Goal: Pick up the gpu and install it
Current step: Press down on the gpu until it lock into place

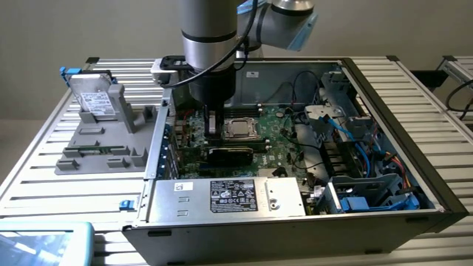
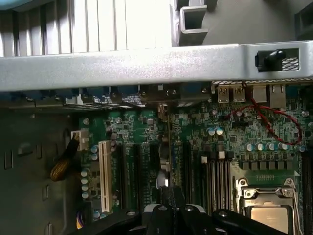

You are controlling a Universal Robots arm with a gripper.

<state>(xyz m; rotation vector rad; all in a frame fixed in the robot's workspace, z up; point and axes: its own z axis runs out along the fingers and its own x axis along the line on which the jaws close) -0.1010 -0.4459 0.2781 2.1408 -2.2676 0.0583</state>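
Right now my black fingers (image 2: 172, 208) are pinched shut on the top edge of the gpu (image 2: 168, 147), a thin card I see edge-on from the wrist camera, hanging straight down between the long expansion slots of the large green motherboard (image 2: 234, 142). I hold it upright like that, I judge, so its lower edge can meet a slot squarely and its metal end can line up with the rear wall of the open grey steel computer case (image 1: 384, 94). In the exterior view the gripper (image 1: 214, 124) is down inside the case just beside the square metal processor socket (image 1: 240, 128), with a dark flat block, probably the card's cooler side, showing just below it. Whether the card is already seated I cannot tell. Around it the board is dense with small capacitors and a looped red wire (image 2: 274, 127). Outside the case, on the slatted aluminium surface (image 1: 44, 160), a grey moulded holder (image 1: 103, 138) props a silver hard drive with a white label (image 1: 94, 100) upright.
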